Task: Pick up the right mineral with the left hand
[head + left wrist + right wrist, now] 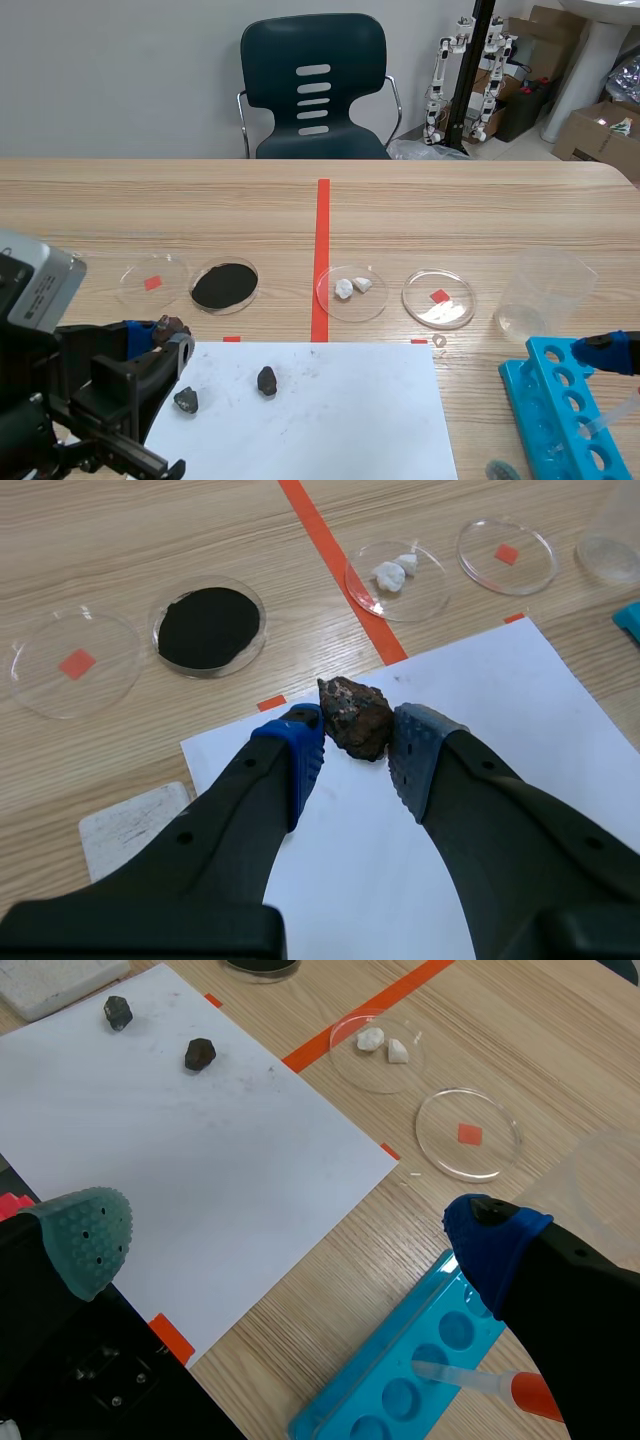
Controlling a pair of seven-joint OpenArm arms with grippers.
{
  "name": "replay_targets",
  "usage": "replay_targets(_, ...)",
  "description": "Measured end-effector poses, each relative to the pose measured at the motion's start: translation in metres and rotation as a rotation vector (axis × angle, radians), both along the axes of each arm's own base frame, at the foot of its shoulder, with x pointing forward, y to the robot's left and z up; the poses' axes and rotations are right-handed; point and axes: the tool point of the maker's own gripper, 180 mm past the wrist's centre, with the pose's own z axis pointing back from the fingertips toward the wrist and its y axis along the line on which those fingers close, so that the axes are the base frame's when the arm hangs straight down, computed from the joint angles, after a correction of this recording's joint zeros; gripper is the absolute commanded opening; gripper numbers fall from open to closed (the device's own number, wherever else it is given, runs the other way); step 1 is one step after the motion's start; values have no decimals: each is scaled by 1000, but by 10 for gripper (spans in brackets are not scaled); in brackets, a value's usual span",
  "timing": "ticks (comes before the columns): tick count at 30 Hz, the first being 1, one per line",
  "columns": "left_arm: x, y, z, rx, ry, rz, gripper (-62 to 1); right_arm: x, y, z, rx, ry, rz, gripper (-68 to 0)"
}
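Observation:
My left gripper point(357, 745) is shut on a rough brown mineral point(355, 718), pinched between its blue and grey pads above the far left corner of the white paper point(500, 740). In the scene view this gripper point(165, 340) hangs at the paper's left edge with the brown mineral point(172, 326) at its tip. Two dark minerals lie on the paper point(330, 410): a grey one point(186, 401) and a black one point(266, 380) to its right. My right gripper point(290, 1235) stands open, holding nothing, over the paper's right edge and the blue rack point(400, 1380).
Beyond the paper stand a clear dish point(152, 280), a dish of black powder point(224, 286), a dish with white pieces point(351, 291) and another clear dish point(438, 298). A plastic beaker point(545, 295) is at the right. A pipette point(490, 1385) lies on the rack.

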Motion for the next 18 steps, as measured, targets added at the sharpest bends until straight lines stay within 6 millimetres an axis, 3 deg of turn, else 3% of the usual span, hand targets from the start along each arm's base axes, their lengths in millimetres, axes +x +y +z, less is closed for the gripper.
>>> replay_targets(18, -8, -1, 1, 25, -31, -17, -496, 0, 0, 0, 0, 0, 0, 4)
